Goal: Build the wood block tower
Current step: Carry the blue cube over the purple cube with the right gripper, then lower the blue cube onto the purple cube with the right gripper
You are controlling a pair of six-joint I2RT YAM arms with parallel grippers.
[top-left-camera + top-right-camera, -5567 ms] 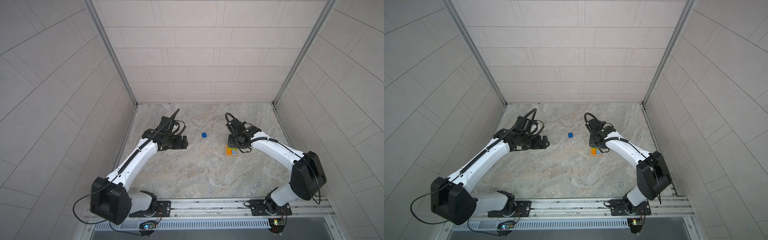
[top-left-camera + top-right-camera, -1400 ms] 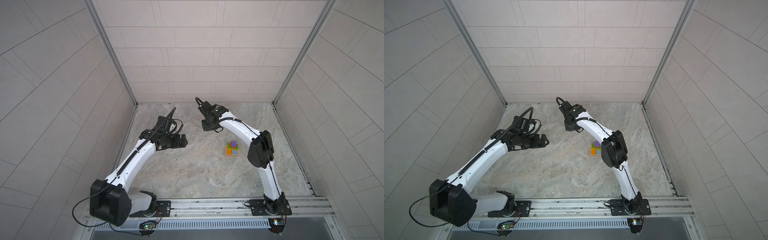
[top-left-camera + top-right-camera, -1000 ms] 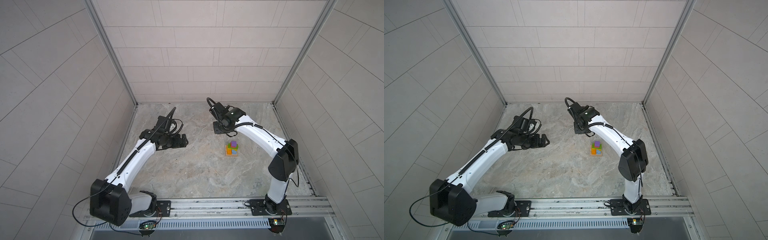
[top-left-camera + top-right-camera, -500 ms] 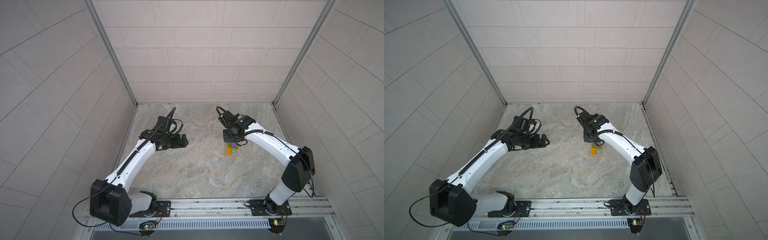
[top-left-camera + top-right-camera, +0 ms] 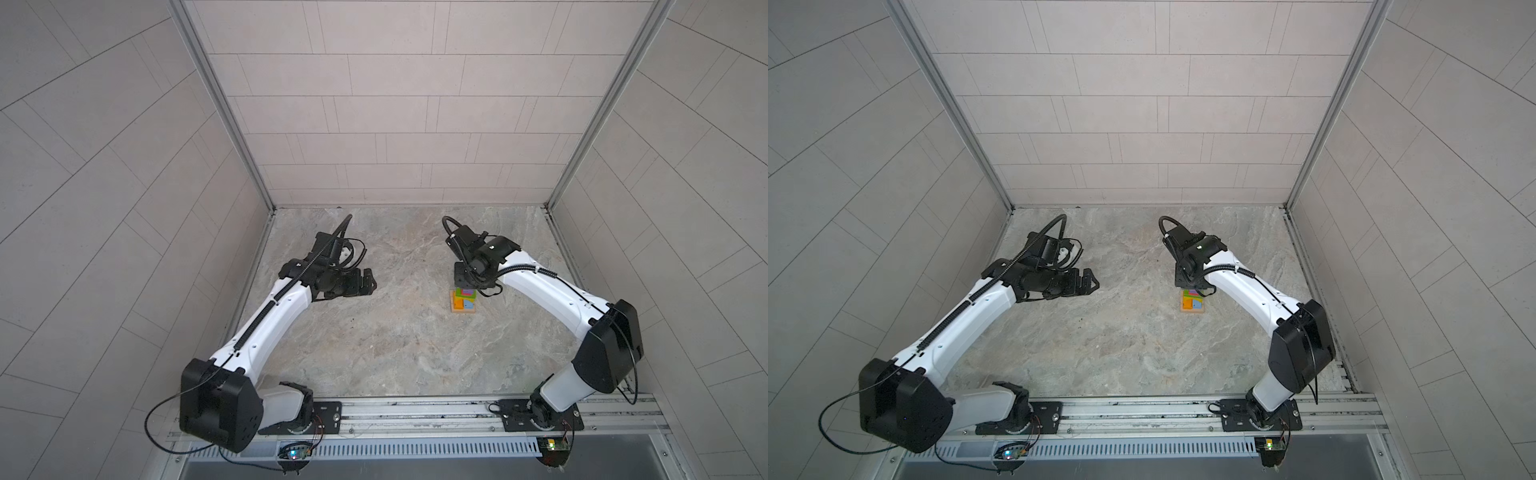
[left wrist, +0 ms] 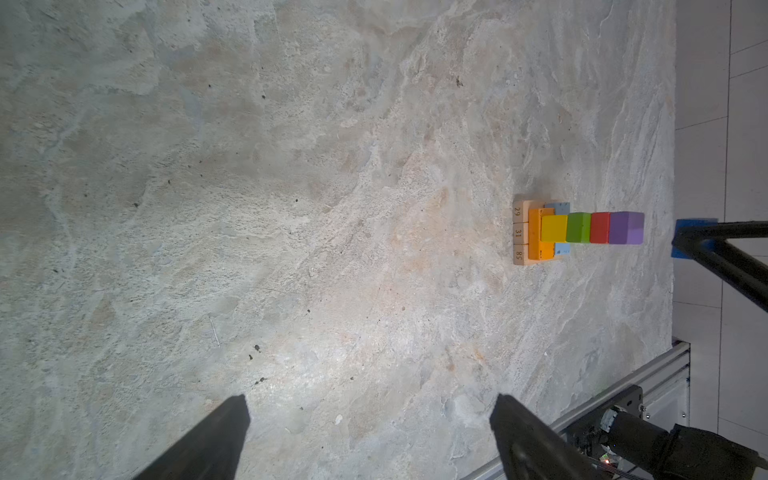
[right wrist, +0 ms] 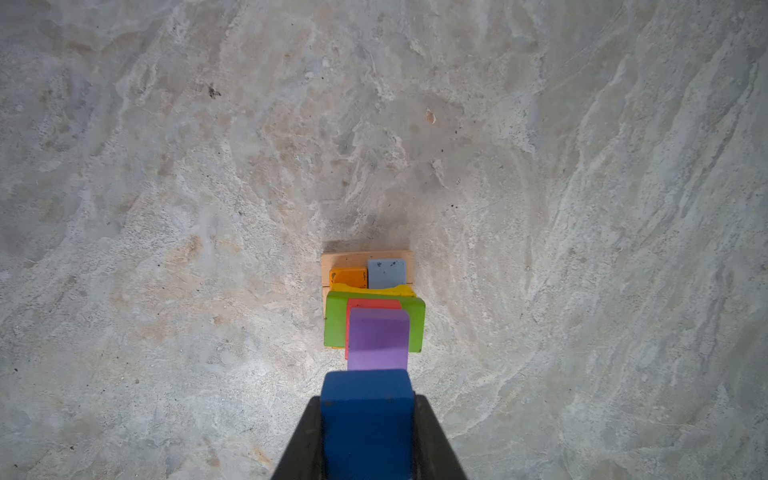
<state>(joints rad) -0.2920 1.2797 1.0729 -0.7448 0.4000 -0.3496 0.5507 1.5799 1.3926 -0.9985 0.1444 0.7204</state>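
In both top views the left claw hangs well to the left of the wood block tower, its jaws spread wide with nothing between them. It is probably parked there so it cannot bump the stack while the other arm works. The tower stands on the stone-patterned desk, and the right claw sits directly over it, partly hiding the upper blocks from the overhead camera. The left wrist view shows the tower side on, which no other view does. Three tan bars with numbered ends form the base, then come orange and light-blue bars, yellow, green, red, and the purple cube on top. The layers narrow upward, presumably so that each one rests fully on a broader one below. That view also shows a clear gap between the purple cube and the block carried above it, so nothing has been set down yet. The right wrist view looks straight down the tower and shows the grip itself: the right claw is clamped on the dark-blue cube, one finger on each side face. This likely keeps the cube's underside free to land flat. From there the cube seems roughly in line with the stack, though exact centring cannot be judged.
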